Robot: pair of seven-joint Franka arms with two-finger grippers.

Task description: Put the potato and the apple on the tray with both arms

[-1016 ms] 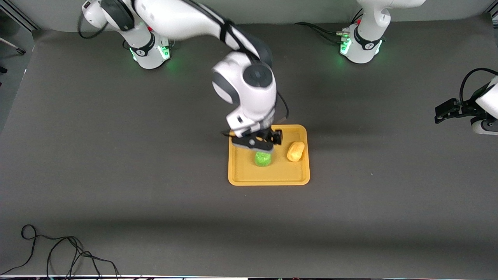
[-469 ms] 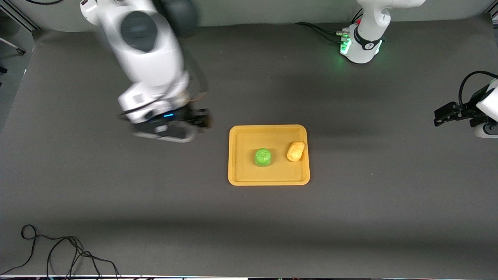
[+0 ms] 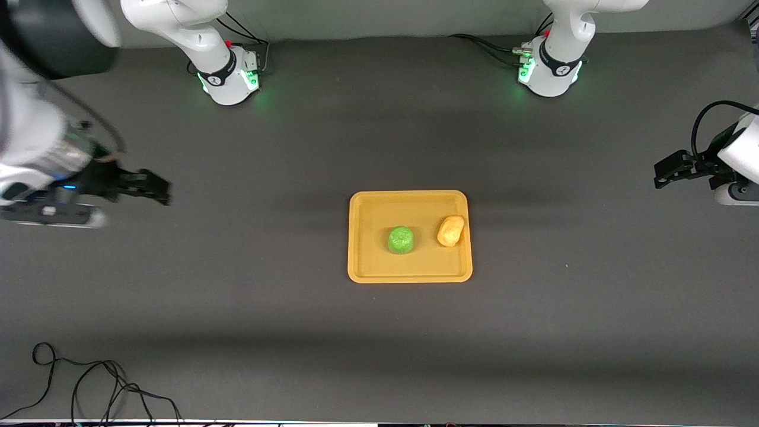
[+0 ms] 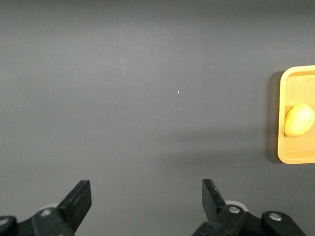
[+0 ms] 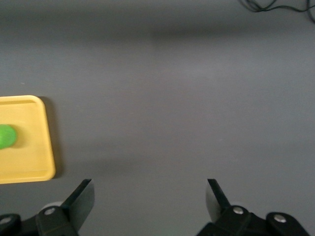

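Observation:
The yellow-orange tray [image 3: 362,270] lies at the middle of the table. The green apple [image 3: 401,239] and the yellow-orange potato [image 3: 450,230] both rest on it, the potato toward the left arm's end. My right gripper [image 3: 155,188] is open and empty over bare table at the right arm's end; its wrist view [image 5: 147,194] shows the tray's corner [image 5: 29,147] and an edge of the apple [image 5: 6,136]. My left gripper [image 3: 664,172] is open and empty over the left arm's end; its wrist view [image 4: 146,196] shows the tray's edge [image 4: 295,157] and the potato [image 4: 298,120].
A black cable [image 3: 89,385] lies coiled at the table's near edge toward the right arm's end; it also shows in the right wrist view [image 5: 275,6]. The dark mat [image 3: 533,332] surrounds the tray.
My right gripper has let go of the apple on the tray, risen and swung away to the right arm's end of the table. The left arm has barely shifted.

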